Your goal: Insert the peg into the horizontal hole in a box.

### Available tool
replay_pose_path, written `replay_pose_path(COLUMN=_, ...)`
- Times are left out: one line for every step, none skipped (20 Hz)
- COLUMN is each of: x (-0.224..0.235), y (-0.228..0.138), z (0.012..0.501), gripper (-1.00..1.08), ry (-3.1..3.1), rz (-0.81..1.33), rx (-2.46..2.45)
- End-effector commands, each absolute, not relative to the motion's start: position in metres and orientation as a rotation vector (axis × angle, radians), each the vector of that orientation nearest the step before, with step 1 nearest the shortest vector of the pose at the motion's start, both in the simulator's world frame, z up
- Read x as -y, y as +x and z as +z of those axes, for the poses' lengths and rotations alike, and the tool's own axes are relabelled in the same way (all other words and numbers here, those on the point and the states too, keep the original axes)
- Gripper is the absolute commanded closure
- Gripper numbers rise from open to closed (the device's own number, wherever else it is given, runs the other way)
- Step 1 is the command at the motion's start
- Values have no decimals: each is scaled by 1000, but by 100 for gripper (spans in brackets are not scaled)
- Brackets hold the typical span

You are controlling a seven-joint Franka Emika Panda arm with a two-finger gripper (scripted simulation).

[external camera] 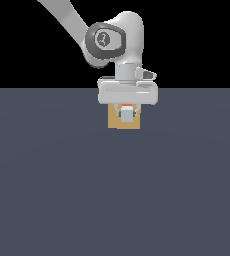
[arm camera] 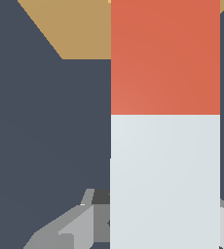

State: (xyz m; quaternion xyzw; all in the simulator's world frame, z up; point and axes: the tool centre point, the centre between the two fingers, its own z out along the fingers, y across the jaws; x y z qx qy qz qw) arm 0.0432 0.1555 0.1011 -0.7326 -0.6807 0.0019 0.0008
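The peg (arm camera: 165,121) is between my fingers (external camera: 127,114), and they are closed on it. In the wrist view it is a long square bar running up the frame, pale grey-white on the near part and red-orange on the far part, with a clean straight seam between the colours. The red-orange end points toward the box (arm camera: 80,29) and overlaps its tan surface at the upper edge of the frame; I cannot tell if the tip touches it or is inside.

In the exterior view the peg (external camera: 127,113) shows end-on, upper centre of the frame: a small pale square with a thin red-orange rim above it, sitting in front of the box (external camera: 114,121). The box is a small tan block, mostly hidden behind my hand body; only its lower part and side strips show. The hole is not visible in either view, covered by the peg and my hand.

Grey finger parts (arm camera: 70,228) show at the lower edge of the wrist view, flanking the pale section.

Around the box the dark slate bench (external camera: 112,200) is flat and uniform, with wide open surface toward the lower frame and to both the exterior view's left and right. Black background above the bench edge. My arm (external camera: 112,40) comes down from the upper left of the frame.
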Motion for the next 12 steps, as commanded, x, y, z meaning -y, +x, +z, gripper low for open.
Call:
replay_pose_path(x=-164, y=44, z=103, gripper=108, ry=-2300, rz=0, rx=2140)
replay_pose_path(x=-169, y=44, z=103, gripper=108, ry=-2300, rz=0, rx=2140)
replay_pose_path(x=-174, y=45, z=103, gripper=108, ry=-2300, rz=0, rx=2140)
replay_pose_path(x=-181, y=45, z=103, gripper=108, ry=-2300, rz=0, rx=2140)
replay_pose_path(x=-187, y=45, z=103, gripper=108, ry=-2300, rz=0, rx=2140)
replay_pose_path(x=-195, y=46, z=104, gripper=108, ry=-2300, rz=-1, rx=2140)
replay_pose_path(x=-202, y=46, z=104, gripper=108, ry=-2300, rz=-2, rx=2140)
replay_pose_path(x=-210, y=47, z=104, gripper=108, ry=-2300, rz=-2, rx=2140)
replay_pose_path(x=-216, y=47, z=104, gripper=108, ry=-2300, rz=-2, rx=2141)
replay_pose_path(x=-222, y=48, z=104, gripper=108, ry=-2300, rz=-2, rx=2141)
replay_pose_path(x=-227, y=48, z=104, gripper=108, ry=-2300, rz=-2, rx=2141)
replay_pose_path(x=-231, y=49, z=104, gripper=108, ry=-2300, rz=-3, rx=2141)
